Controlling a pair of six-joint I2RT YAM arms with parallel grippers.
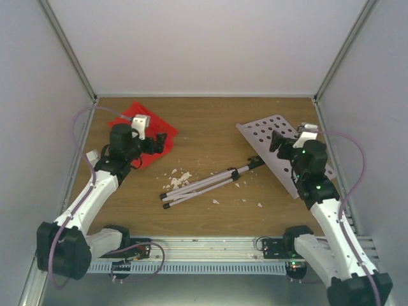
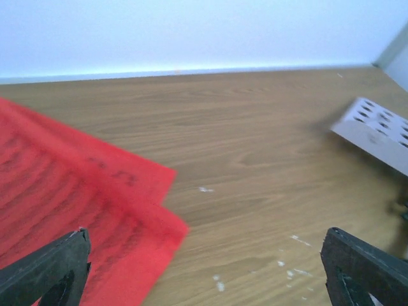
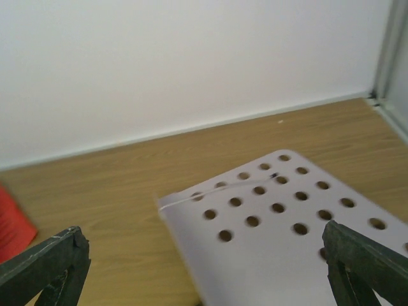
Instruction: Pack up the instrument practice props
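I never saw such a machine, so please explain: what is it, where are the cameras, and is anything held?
It is a robot with two arms bolted at the near edge of a table. One picture looks down from above; the others come from a camera on each wrist, with that arm's black fingers at the bottom. On the table lie red sheets, a pale perforated plate, silver tripod legs and white crumbs. The left gripper is over the red sheets' edge, the right gripper over the plate. Both are open and hold nothing.

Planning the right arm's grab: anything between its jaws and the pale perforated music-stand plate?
Yes, a thin pale stick with a dark end. The right arm's jaws stand open over the pale perforated music-stand plate, the stick lying across its holes.
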